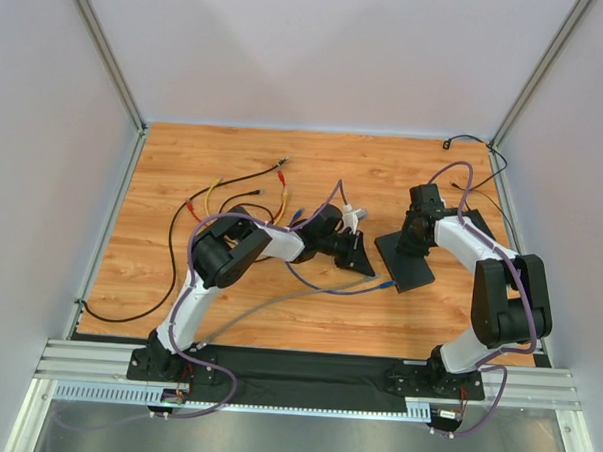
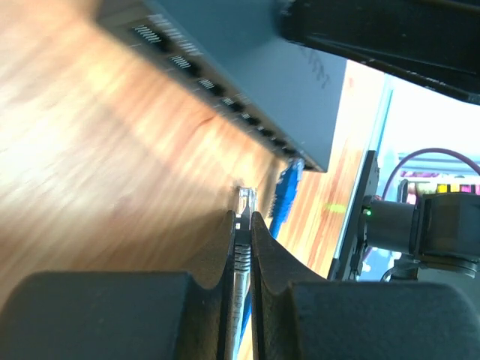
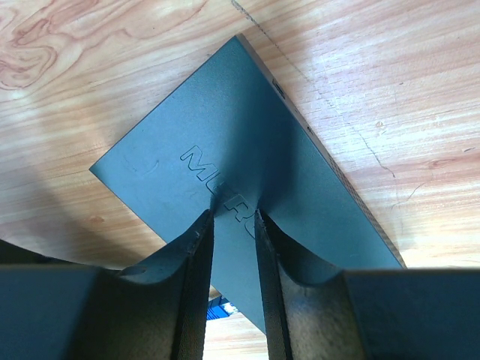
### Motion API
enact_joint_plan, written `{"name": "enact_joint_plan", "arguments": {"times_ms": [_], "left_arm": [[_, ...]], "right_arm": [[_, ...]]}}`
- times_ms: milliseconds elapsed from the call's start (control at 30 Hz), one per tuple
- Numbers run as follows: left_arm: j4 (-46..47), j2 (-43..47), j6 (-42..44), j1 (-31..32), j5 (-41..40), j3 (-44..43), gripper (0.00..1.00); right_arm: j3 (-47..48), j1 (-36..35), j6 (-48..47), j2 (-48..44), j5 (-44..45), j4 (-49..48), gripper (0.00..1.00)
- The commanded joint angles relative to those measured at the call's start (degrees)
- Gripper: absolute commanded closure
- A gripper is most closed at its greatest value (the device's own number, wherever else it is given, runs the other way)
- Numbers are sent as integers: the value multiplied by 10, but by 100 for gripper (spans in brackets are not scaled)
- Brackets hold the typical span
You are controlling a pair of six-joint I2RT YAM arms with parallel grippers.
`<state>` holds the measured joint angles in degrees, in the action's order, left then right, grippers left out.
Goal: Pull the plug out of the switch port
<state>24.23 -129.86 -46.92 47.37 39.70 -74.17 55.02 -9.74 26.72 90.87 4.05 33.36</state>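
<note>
Left fingers (image 2: pixel 204 264) clamped the cable (image 2: pixel 240 259) behind the plug (image 2: pixel 245 201), probably out already; straight back was safest, spread right fingers (image 3: pixel 192 285) pinning the switch (image 3: pixel 225 127).

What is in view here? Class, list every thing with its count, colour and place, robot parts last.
switch: one, black, flat on the table, right of centre.
clear plug: one, on a grey cable, outside the switch's ports.
blue plug: one, by the switch's corner; seated or not, cannot tell.
loose wires: several, red, yellow, black, table's far left.
black cord: one, far right corner.
table: one, wood-coloured.
left gripper: one, black, shut on the grey cable.
right gripper: one, black, open, fingertips on the switch's top.
</note>
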Motion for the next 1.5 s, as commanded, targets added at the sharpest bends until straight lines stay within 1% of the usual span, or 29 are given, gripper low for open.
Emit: {"name": "enact_joint_plan", "arguments": {"times_ms": [0,100,267,333,367,400,433,533,633,667,700,733,800,833,867,900,967,1033,1133,1233,1333,1400,1467], "left_arm": [[-47,33,42,-9,-25,18,100],[-90,67,58,-16,-37,3,100],[-150,142,91,-45,-51,-12,100],[-199,182,111,-54,-61,-16,100],[-221,198,138,-64,-81,-21,100],[-262,212,151,-70,-90,-24,100],[-279,243,165,-76,-99,-26,100],[-338,295,214,-104,-122,-39,100],[-418,312,279,-141,-132,-100,100],[-442,309,295,-151,-132,-152,100],[-491,303,323,-170,-127,-182,100],[-515,287,340,-178,-117,-239,100],[-578,266,382,-193,-112,-294,100],[-598,242,393,-203,-122,-342,100],[-633,229,406,-208,-125,-362,100],[-645,217,417,-213,-126,-378,100],[-668,186,433,-227,-158,-401,100],[-670,161,424,-236,-199,-401,100],[-652,135,406,-263,-210,-391,100],[-636,111,391,-279,-243,-395,99],[-664,76,379,-295,-237,-441,96],[-668,65,371,-304,-230,-454,89],[-676,52,366,-308,-214,-478,85]], "right_arm": [[-29,0,2,32,15,21,69],[-29,0,0,32,14,21,69],[-31,0,-2,28,15,21,69],[-30,0,-3,28,14,22,69],[-30,0,-3,29,12,21,69],[-31,0,-3,29,11,21,69],[-30,0,-2,29,10,20,69],[-30,0,-2,30,9,20,69],[-27,2,-3,31,7,20,69],[-27,0,-3,31,6,21,69],[-26,0,-3,30,5,21,69],[-25,0,-2,30,6,23,69],[-24,0,-2,26,7,23,69],[-23,1,-2,26,7,27,69],[-23,0,-3,24,7,28,69],[-20,-1,-4,23,8,29,69],[-19,0,-4,20,9,33,69],[-18,0,-4,17,9,35,69],[-17,0,-4,14,6,38,69],[-18,0,-8,14,2,40,69],[-19,-1,-17,10,-19,38,69],[-19,0,-18,7,-17,40,69],[-19,0,-19,8,-22,40,69]]}}
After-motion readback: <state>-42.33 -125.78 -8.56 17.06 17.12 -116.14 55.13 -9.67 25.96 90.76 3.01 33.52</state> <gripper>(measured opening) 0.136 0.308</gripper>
